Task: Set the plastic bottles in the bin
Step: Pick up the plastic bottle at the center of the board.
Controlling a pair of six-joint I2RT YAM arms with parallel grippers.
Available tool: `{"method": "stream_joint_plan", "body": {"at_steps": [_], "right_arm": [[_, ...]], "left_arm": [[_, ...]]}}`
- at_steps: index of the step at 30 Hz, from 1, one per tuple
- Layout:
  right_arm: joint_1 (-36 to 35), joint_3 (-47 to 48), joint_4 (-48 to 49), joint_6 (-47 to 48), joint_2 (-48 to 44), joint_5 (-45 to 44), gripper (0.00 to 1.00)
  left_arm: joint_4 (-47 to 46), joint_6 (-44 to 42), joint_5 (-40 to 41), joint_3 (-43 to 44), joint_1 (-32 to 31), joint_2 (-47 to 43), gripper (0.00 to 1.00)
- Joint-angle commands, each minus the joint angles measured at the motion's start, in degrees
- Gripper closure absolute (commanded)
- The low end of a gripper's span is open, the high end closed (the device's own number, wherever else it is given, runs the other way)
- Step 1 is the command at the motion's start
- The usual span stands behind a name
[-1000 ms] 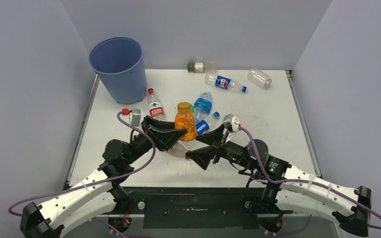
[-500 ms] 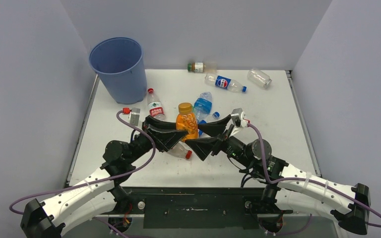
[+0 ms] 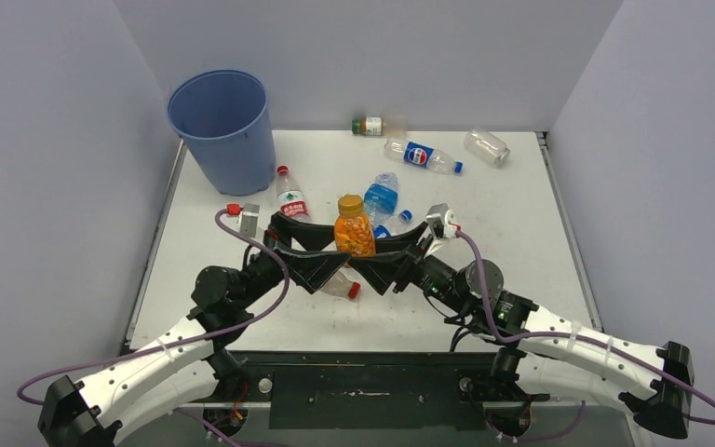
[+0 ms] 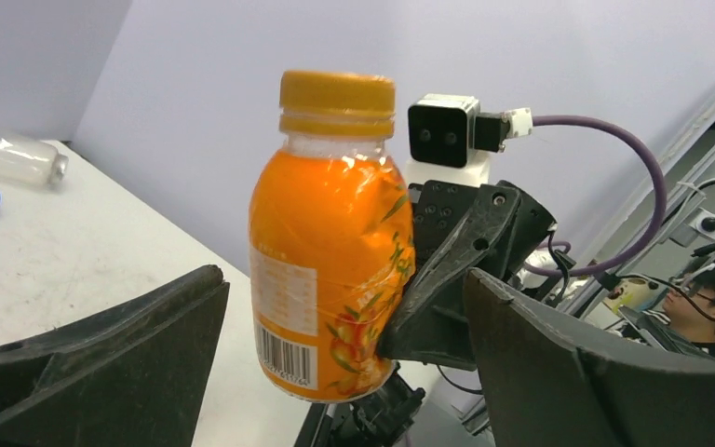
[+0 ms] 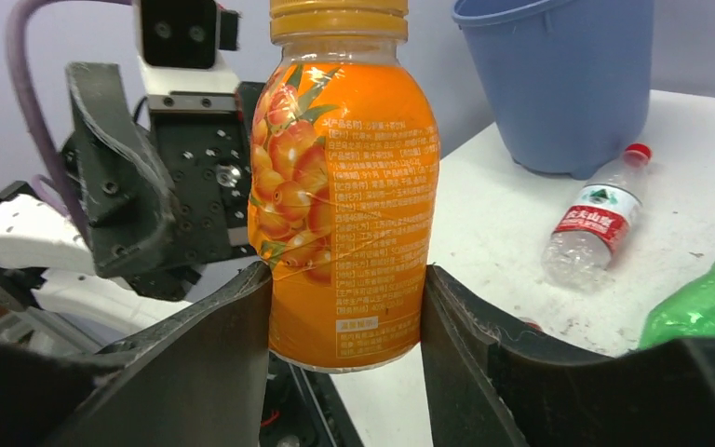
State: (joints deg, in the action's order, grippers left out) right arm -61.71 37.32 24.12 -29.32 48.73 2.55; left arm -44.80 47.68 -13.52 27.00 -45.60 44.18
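**Orange juice bottle** [image 5: 344, 186]: orange cap, fruit-printed label, held upright above the counter, clamped at its lower body between the fingers of the right end effector [image 5: 346, 279].

**Bin** [image 3: 223, 130]: tall round blue wastebasket, upright at the counter's far-left corner.

**Lying on their sides:**
- red-labelled bottle [image 3: 290, 200], clear with a red cap, near the bin's base
- blue-tinted bottle [image 3: 381, 197], mid-counter
- Pepsi bottle [image 3: 421, 155], blue-capped, farther back
- clear bottle [image 3: 486, 145], far right
- small labelled bottle [image 3: 370, 126], at the far edge
- green bottle [image 5: 698, 307], only partly in view
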Motion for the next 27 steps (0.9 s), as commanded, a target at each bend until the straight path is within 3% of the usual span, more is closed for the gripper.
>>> {"method": "stream_joint_plan", "body": {"at_steps": [1, 6, 13, 18, 23, 27], "right_arm": [[-0.16, 2.1, -3.02, 4.57, -2.86, -0.52, 0.71], [-0.25, 3.81, -12.05, 10.45, -4.28, -3.19, 0.72], [-0.25, 4.21, -14.88, 13.13, -4.32, -7.31, 0.72], [-0.25, 4.34, -14.59, 13.5, -3.82, -7.59, 0.72], [-0.33, 4.6, -14.36, 13.58, -3.6, -7.3, 0.72], [-0.34, 4.6, -14.21, 13.64, -3.54, -7.23, 0.72]], "left_arm": [[-0.37, -2.49, 2.74, 0.73, 0.08, -3.92, 0.04], [13.74, -10.67, 8.32, 8.1, 0.17, -6.21, 0.04], [39.87, -16.25, 12.74, 26.63, 0.38, 2.66, 0.01], [40.59, -15.04, 6.45, 29.5, 0.43, 7.25, 0.13], [41.94, -14.25, 4.69, 30.68, 0.38, 10.27, 0.2], [40.66, -13.73, 3.16, 30.69, 0.35, 11.37, 0.31]]}}
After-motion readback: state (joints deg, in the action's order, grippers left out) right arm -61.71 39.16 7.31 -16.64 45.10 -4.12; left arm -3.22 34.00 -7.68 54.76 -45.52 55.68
